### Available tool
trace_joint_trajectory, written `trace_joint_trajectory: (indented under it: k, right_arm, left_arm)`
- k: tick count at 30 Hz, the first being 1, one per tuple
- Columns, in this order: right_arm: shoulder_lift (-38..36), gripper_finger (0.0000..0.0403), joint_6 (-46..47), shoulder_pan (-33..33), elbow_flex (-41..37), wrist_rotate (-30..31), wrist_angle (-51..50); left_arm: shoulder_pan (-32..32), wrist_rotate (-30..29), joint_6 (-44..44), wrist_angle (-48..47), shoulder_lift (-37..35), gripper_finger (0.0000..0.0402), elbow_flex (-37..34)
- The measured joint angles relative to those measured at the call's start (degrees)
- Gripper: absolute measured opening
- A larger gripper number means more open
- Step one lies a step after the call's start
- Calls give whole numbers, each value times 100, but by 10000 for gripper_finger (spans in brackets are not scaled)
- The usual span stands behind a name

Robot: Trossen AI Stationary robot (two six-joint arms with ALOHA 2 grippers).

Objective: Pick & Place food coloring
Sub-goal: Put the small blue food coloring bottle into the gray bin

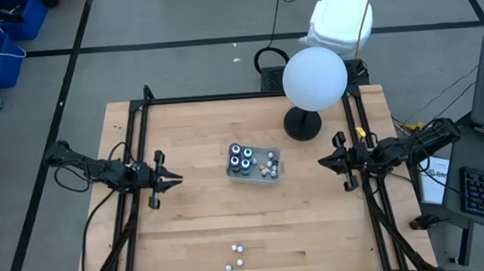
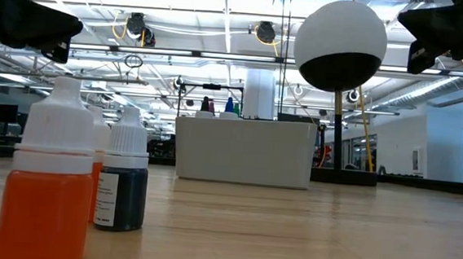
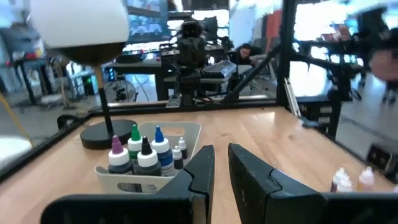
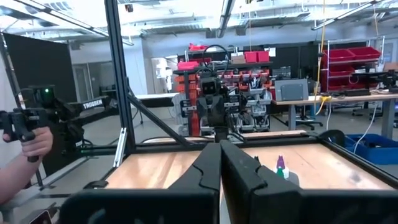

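Note:
Four dark bottles stand upright in a shallow grey tray at the table's middle, with tiny white-capped bottles beside them in the tray. In the left wrist view the four show purple, green, black and blue tips. Four tiny white-capped bottles stand on the table near its near edge; the low view shows an orange one and a dark one close up. My left gripper hovers left of the tray, open by a narrow gap. My right gripper hovers right of it, shut.
A lamp with a white globe and a round black base stands on the table behind the tray, toward the right. A black frame runs along the table's far and side edges. A person's hand shows beyond the table.

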Motion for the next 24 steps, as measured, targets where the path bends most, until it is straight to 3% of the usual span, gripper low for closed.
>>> trace_joint_trajectory:
  k: [7, 12, 18, 24]
  right_arm:
    - [54, 0, 21, 0, -382, 0, 81]
    - [57, 0, -288, 0, -540, 22, 5]
    - [75, 0, -547, 0, -547, 20, 103]
    - [105, 0, -451, 0, -553, 18, 83]
  left_arm:
    - [-61, -6, -339, 10, 62, 51, 0]
    - [-365, -57, -533, 281, 506, 7, 66]
    - [-781, -92, -1125, 1070, 1779, 4, 70]
    - [-1502, -280, -2234, 1822, 3695, 4, 242]
